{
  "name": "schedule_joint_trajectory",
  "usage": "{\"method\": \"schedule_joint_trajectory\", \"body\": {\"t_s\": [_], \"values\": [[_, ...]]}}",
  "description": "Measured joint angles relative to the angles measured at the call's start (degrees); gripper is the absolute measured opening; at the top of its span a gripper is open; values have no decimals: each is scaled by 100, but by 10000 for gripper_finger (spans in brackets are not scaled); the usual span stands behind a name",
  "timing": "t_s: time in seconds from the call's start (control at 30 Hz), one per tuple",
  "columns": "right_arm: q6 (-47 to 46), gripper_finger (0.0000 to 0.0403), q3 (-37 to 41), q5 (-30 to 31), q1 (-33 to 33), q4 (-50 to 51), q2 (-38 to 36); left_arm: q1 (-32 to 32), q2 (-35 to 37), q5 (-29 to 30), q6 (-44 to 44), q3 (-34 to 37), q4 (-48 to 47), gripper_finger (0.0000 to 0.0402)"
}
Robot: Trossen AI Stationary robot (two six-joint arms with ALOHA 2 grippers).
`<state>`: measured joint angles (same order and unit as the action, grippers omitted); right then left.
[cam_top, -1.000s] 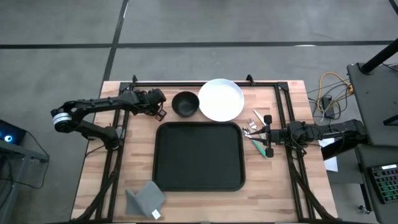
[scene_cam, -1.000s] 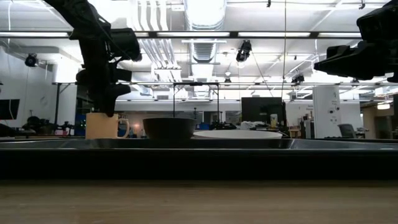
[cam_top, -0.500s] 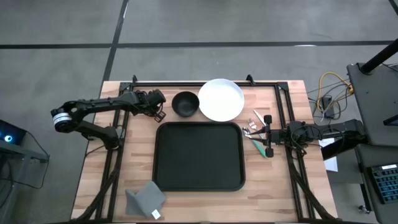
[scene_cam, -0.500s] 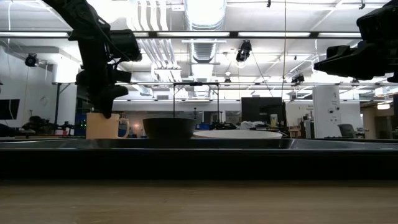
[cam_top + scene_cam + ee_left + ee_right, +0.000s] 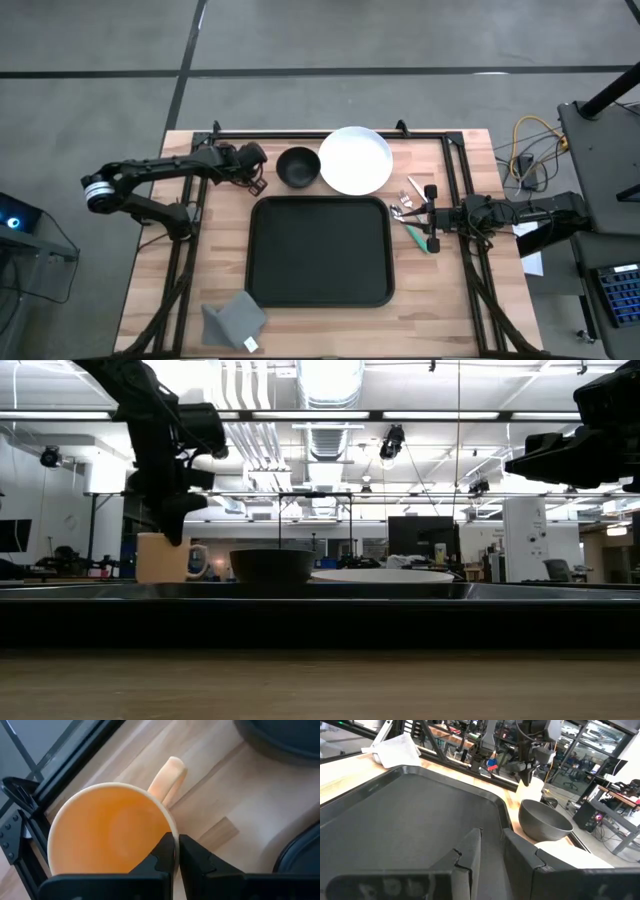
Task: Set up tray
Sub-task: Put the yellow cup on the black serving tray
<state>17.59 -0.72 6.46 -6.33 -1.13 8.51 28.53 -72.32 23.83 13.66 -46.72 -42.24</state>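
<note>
An orange mug (image 5: 107, 830) stands at the table's far left, by the black bowl (image 5: 298, 167); in the low view the mug (image 5: 161, 557) shows below my left gripper (image 5: 172, 530). My left gripper (image 5: 176, 840) is shut on it. The large black tray (image 5: 320, 250) lies mid-table, with the white plate (image 5: 355, 160) beyond it. My right gripper (image 5: 491, 835) hovers open with a narrow gap at the tray's right edge, beside the cutlery (image 5: 405, 205); it holds nothing. My left gripper pinches the mug's rim (image 5: 170, 822) close to the handle (image 5: 167, 775), one finger (image 5: 164, 851) inside the cup and the other (image 5: 194, 854) outside. It comes from above, pointing down. The mug hangs upright; the tray's rim hides its bottom in the low view.
A grey folded napkin (image 5: 233, 318) lies at the near left corner. A green-handled utensil (image 5: 422, 240) lies under my right gripper (image 5: 428, 215). Black frame rails (image 5: 330, 132) run along the far edge and both sides of the table.
My left gripper has closed on the mug, shifting it a little: in the low view the mug's top stands higher than before, and its handle no longer shows at its right side. The right arm has kept still.
</note>
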Motion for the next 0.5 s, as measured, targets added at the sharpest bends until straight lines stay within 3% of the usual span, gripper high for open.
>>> {"method": "schedule_joint_trajectory", "body": {"t_s": [0.3, 0.5], "values": [[-1, 68, 1, 0, 0, 2, 0, -334, 456, -10, -112, -51, -12, 0], [0, 68, -1, 0, -2, -2, 17, -847, 932, -608, 34, -49, -34, 0]]}}
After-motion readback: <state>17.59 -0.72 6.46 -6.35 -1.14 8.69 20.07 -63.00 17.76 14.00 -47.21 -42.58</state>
